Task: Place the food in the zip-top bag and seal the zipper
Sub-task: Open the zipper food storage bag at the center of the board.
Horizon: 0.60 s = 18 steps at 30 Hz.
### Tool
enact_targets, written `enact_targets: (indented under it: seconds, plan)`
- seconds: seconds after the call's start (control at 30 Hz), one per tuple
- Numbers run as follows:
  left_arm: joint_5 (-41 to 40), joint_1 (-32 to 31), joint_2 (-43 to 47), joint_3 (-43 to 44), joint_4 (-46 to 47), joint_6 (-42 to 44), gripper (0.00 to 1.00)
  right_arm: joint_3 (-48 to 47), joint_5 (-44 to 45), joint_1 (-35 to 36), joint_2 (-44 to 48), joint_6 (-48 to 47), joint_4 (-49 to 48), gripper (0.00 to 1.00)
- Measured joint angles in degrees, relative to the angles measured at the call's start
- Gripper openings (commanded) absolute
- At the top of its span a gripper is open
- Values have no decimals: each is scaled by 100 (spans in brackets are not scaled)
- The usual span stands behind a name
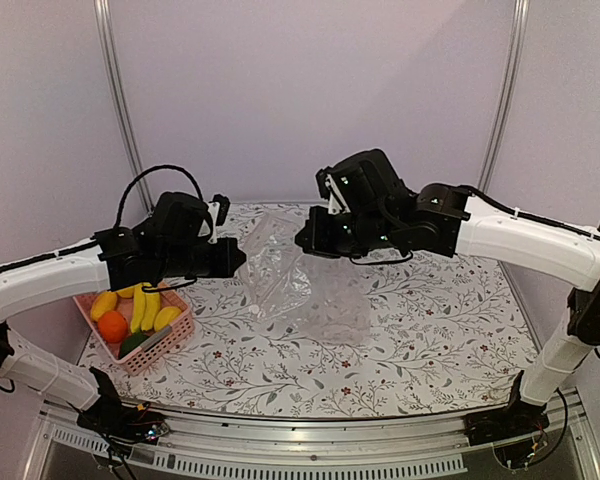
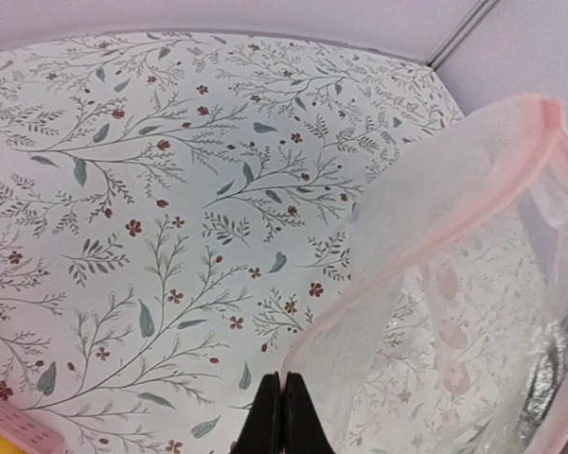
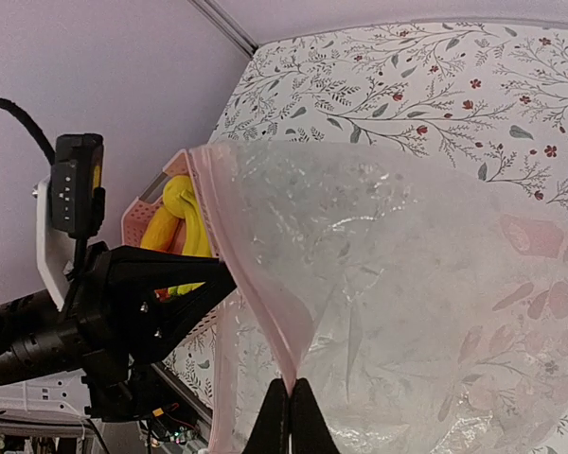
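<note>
Hanging by its mouth between the two arms in the overhead view, the clear zip-top bag [image 1: 290, 275] drapes toward the floral counter [image 1: 430, 340], while the food [image 1: 138, 310] sits in the pink basket [image 1: 172, 343] at the left. The left wrist view shows the left tool [image 2: 282, 416] pressed together on the pinkish zipper [image 2: 435, 232]. In the right wrist view, the right tool [image 3: 291, 416] pinches that strip too.

**Both grippers clamped, arms facing off**

The left arm [image 1: 40, 280] reaches in from its side and the right arm [image 1: 520, 240] from the other, wrists raised, tips aimed toward each other. The left gripper [image 2: 282, 416] has its fingers pressed flat together, the zip-top bag [image 2: 435, 284] edge pinched at the tips. The right gripper [image 3: 291, 416] is clamped just the same, bag edge rising from between its jaws.
</note>
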<state>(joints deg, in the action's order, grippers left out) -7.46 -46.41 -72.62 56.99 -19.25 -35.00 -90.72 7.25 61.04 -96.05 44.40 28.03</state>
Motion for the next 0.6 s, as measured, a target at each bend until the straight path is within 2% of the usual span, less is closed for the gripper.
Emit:
enact_targets:
  seconds: [0.27, 0.3, 0.33, 0.43, 0.5, 0.6]
  plan:
    - [-678, 61, -2, -166, -334, 166, 0, 0, -44, 0, 345, -50, 129, 0]
    - [-688, 61, -2, -166, -334, 195, 3, 0, -59, 2, 352, -50, 133, 0]
    - [-682, 61, -2, -166, -332, 216, 10, 0, -72, 2, 352, -52, 138, 0]
    - [-531, 68, -2, -166, -286, 319, 45, 0, -98, 4, 352, -50, 162, 0]
    - [-319, 81, 0, -166, -243, 350, 65, 0, -96, 4, 352, -48, 157, 0]
    - [127, 109, 116, -168, -186, 365, 80, 0, -96, 4, 348, -46, 151, 0]
